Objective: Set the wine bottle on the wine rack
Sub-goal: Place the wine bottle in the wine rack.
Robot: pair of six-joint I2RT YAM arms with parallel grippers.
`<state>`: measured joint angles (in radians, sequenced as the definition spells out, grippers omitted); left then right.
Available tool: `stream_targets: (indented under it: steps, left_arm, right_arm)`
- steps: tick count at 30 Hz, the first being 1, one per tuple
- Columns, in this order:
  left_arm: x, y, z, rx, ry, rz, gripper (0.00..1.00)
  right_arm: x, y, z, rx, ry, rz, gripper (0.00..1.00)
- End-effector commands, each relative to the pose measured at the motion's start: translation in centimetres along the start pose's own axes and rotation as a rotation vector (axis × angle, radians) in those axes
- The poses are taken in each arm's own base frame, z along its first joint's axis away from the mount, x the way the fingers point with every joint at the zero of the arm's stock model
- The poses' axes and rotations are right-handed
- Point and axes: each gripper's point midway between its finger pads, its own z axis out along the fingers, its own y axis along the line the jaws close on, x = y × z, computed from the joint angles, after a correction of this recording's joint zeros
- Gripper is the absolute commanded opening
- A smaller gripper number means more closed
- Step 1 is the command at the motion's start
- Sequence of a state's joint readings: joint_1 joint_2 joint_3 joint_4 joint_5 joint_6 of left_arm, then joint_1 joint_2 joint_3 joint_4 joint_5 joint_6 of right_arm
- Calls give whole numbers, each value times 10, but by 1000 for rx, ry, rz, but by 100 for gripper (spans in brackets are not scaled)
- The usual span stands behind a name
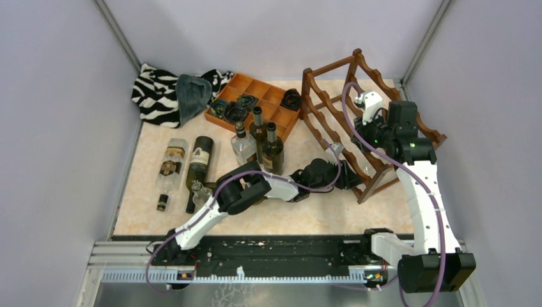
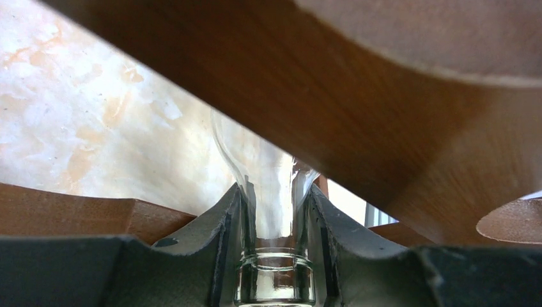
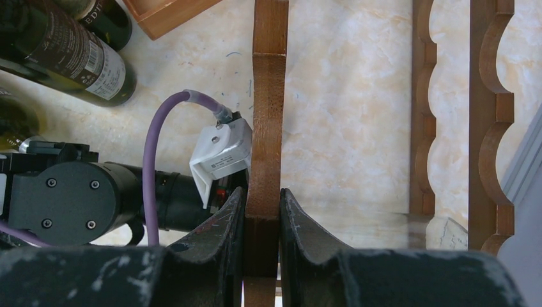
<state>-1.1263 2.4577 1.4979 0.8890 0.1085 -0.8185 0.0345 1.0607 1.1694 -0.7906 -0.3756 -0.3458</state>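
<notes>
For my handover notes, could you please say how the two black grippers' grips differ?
The left gripper clamps the neck of a clear glass bottle, reaching low between rails; the right gripper clamps a rail of the reddish-brown wooden wine rack from above. Both are shut on something.

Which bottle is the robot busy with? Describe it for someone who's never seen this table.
Find the reddish-brown wine rack on the right of the table. The left gripper reaches into its near, low end, shut on a bottle by the neck. It is the only bottle inside the rack, of clear glass; the other bottles stand or lie out on the table.
</notes>
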Motion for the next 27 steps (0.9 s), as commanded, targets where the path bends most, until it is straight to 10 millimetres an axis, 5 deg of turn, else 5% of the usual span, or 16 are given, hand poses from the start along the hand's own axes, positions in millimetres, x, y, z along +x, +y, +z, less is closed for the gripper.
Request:
stream_targets:
  steps: [1,10,27]
  left_arm:
    - [-11,-17,4,36,-32,1,28]
    - [-10,-13,-6,-34,-20,79,50]
    - [-15,-5,-2,-212,-54,462,49]
  right_arm:
    - [-9,48,8,-243,-53,-23,0]
    - [-9,48,8,-238,-56,-25,0]
    - [-9,46,7,-228,-53,-30,0]
